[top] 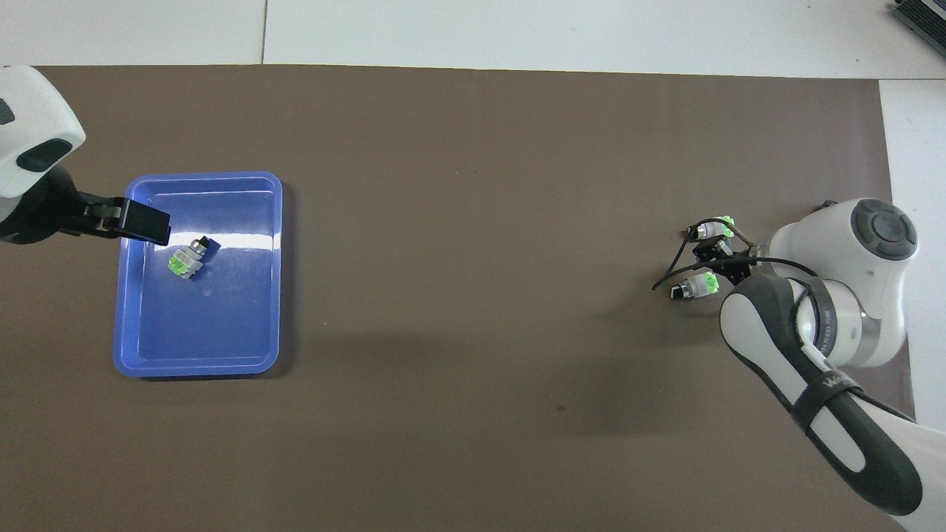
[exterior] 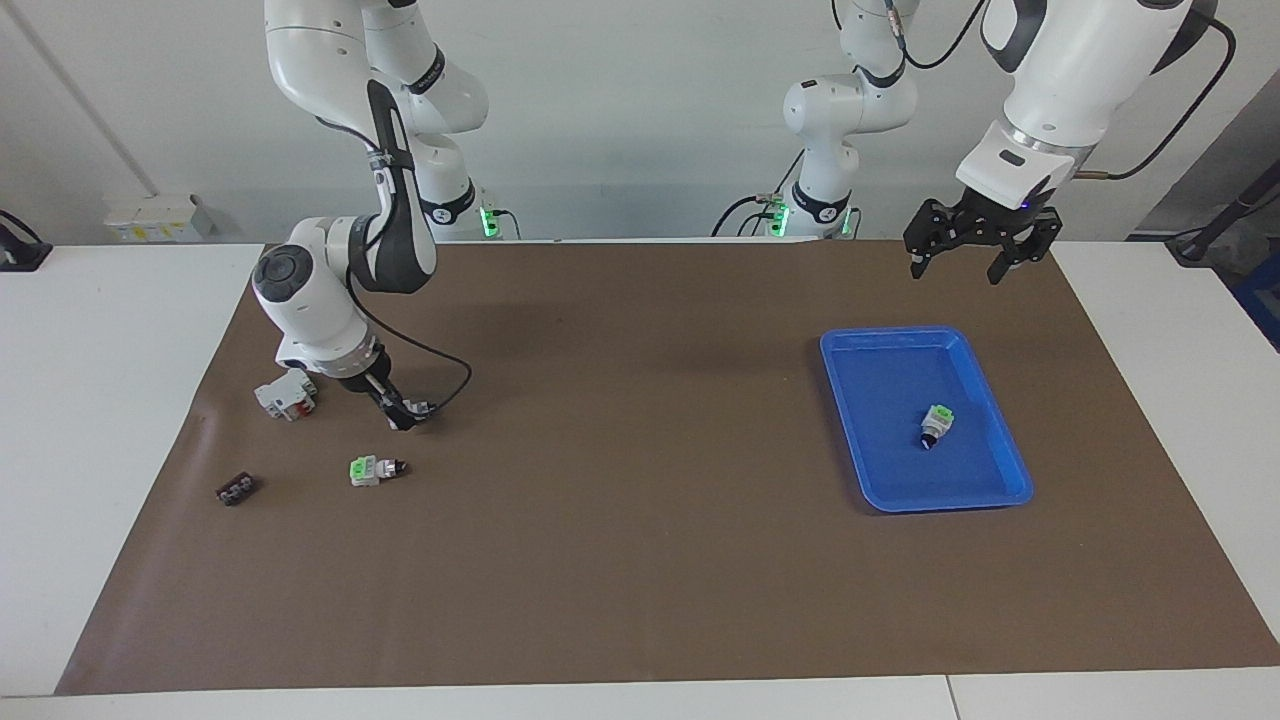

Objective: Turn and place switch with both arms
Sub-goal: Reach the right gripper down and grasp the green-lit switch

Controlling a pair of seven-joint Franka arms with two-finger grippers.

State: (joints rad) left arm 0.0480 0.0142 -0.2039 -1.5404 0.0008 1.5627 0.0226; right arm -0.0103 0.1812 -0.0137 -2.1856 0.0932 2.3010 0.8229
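Brown-matted table (exterior: 640, 560): one switch (exterior: 936, 423) lies in the blue tray (exterior: 1010, 470), two wait well away from it.
Right tool (exterior: 402, 418), fingers apart, is down at one switch (top: 711, 230), the other (exterior: 374, 469) just beside; left tool (exterior: 972, 258) waits spread above the tray.

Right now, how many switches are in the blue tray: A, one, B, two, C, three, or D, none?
A: one switch lies in the blue tray; the other two switches lie on the mat at the right arm's end of the table.
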